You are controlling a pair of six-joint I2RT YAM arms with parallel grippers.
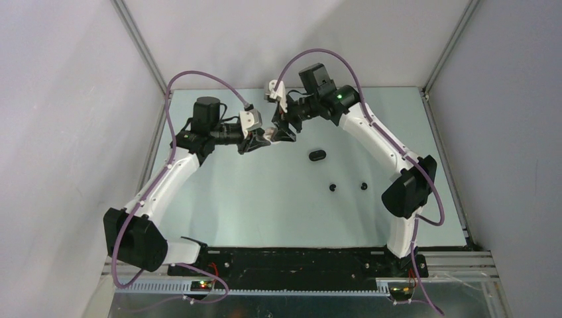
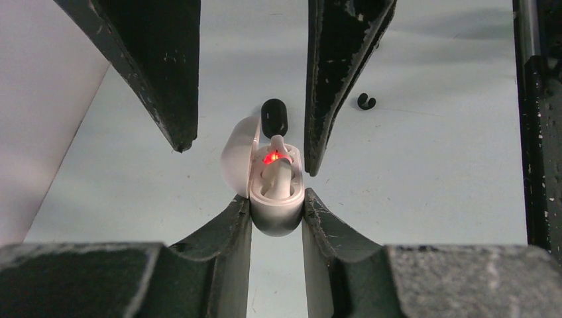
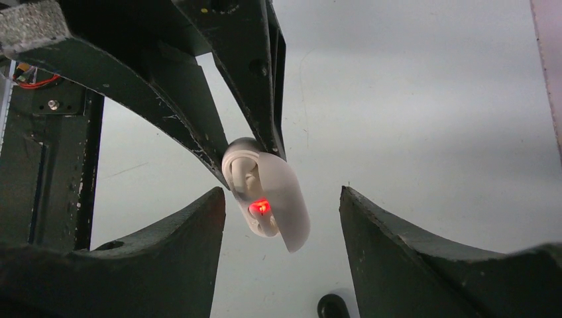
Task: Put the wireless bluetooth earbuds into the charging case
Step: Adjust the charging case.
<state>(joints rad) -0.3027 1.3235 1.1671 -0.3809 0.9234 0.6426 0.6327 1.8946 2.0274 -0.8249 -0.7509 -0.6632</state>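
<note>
Over the far table (image 1: 265, 199), left fingers (image 2: 225, 238) clamp the white case (image 2: 275, 202) (lid open); right fingers (image 3: 179, 245) gape opposite.

two black earbuds (image 1: 333, 187) (image 1: 364, 185), one black case (image 1: 317, 156), one white case (image 2: 275, 205), two arms (image 1: 169, 175) (image 1: 384, 142).

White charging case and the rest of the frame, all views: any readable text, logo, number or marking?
No readable text in any view.
The white charging case, held in the left gripper, shows only a red light and no print.
The black case is too small to show any marking.
The right gripper shows scuffs only, no label.
</note>
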